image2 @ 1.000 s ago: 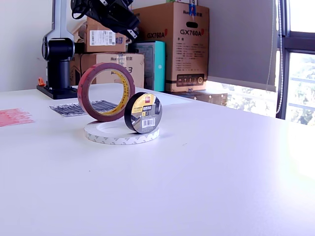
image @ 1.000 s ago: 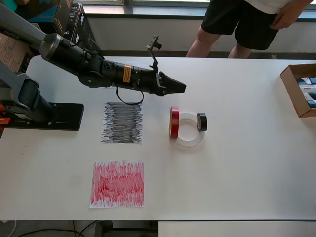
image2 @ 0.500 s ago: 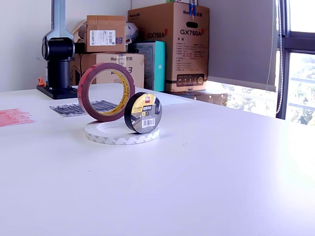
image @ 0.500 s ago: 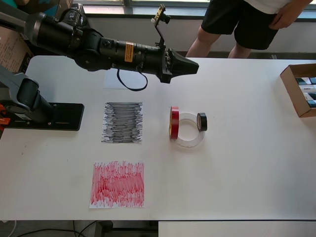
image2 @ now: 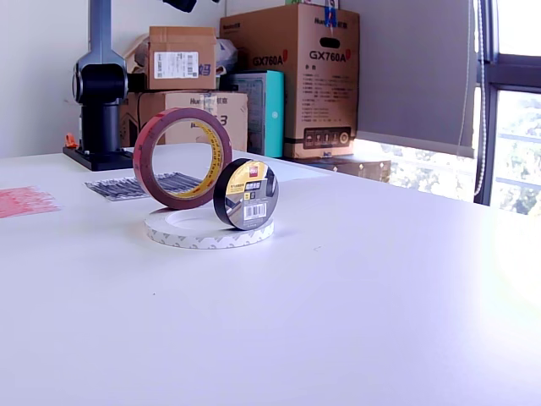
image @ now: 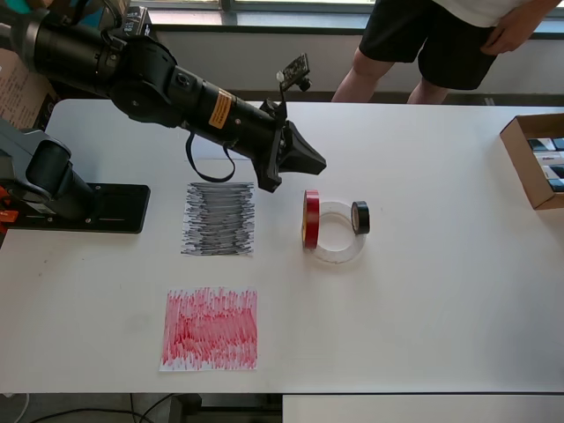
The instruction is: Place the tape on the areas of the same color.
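The red roll (image: 311, 218) stands on edge against the flat white ring (image: 340, 245). The small black roll (image: 360, 217) stands on edge on the ring's opposite side. In the exterior view the red roll (image2: 182, 158), black roll (image2: 245, 194) and white ring (image2: 207, 230) show as one cluster. My gripper (image: 315, 163) hangs above the table, just up-left of the red roll in the overhead view; its jaws look shut and empty. The black scribbled sheet (image: 218, 218) and the red scribbled sheet (image: 211, 328) lie left of the rolls. The white sheet is mostly hidden under my arm.
An open cardboard box (image: 538, 159) sits at the overhead view's right edge. A person (image: 432, 44) stands at the table's far side. My arm's base plate (image: 88, 207) is at the left. Stacked cardboard boxes (image2: 292, 76) stand behind the table in the exterior view.
My gripper rose a little and shifted slightly to point just up-left of the red roll. The rolls and sheets have not moved.
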Robot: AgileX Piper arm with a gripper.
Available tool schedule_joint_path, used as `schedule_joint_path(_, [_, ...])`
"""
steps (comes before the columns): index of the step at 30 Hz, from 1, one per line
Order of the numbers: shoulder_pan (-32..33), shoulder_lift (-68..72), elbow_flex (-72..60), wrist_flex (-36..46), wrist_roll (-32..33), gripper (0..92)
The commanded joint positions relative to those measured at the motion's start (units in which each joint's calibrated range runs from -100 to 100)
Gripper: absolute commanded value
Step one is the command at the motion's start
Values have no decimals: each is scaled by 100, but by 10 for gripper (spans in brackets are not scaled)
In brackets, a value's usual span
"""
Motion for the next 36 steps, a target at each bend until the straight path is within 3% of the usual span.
schedule_joint_path(1, [-32,-27,-262,1562,588,1])
schedule_joint_path(13, [-24,-27,-453,2979,891,1])
schedule_joint_path(21, [31,151,-1053,4048,1767,2])
schedule_joint_path(36, [-55,637,-1098,4285,1513,2])
